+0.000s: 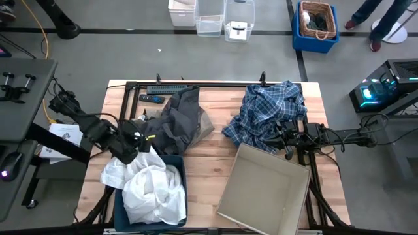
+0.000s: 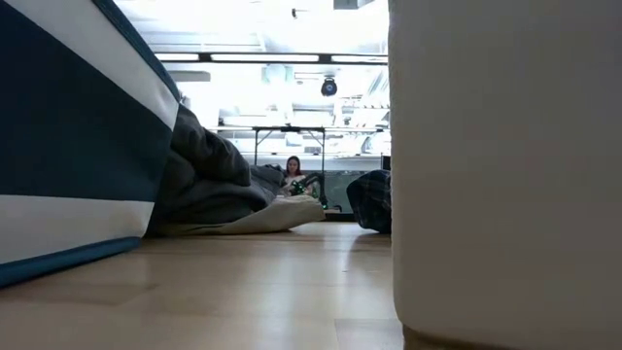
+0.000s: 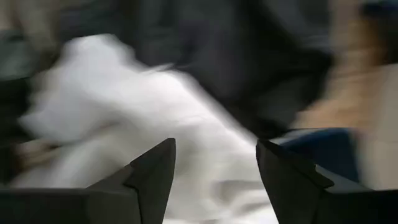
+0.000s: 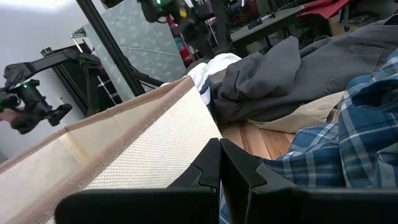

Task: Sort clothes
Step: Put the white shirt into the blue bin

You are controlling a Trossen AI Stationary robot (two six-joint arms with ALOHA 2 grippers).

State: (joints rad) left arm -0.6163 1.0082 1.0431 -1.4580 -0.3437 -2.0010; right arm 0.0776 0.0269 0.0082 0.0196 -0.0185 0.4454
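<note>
A white shirt lies heaped in the dark blue bin, and white cloth spills over the bin's left rim. My left gripper is open just above the shirt's far end. A dark grey garment lies on the table over a tan garment. A blue-and-white plaid shirt lies crumpled at the far right. My right gripper is shut and empty, between the plaid shirt's near edge and the cardboard box's wall.
The open tan cardboard box stands at the near right, turned at an angle. The bin fills the near left. Bare wood lies between bin and box. A dark tool lies at the far edge. A person sits in the room behind.
</note>
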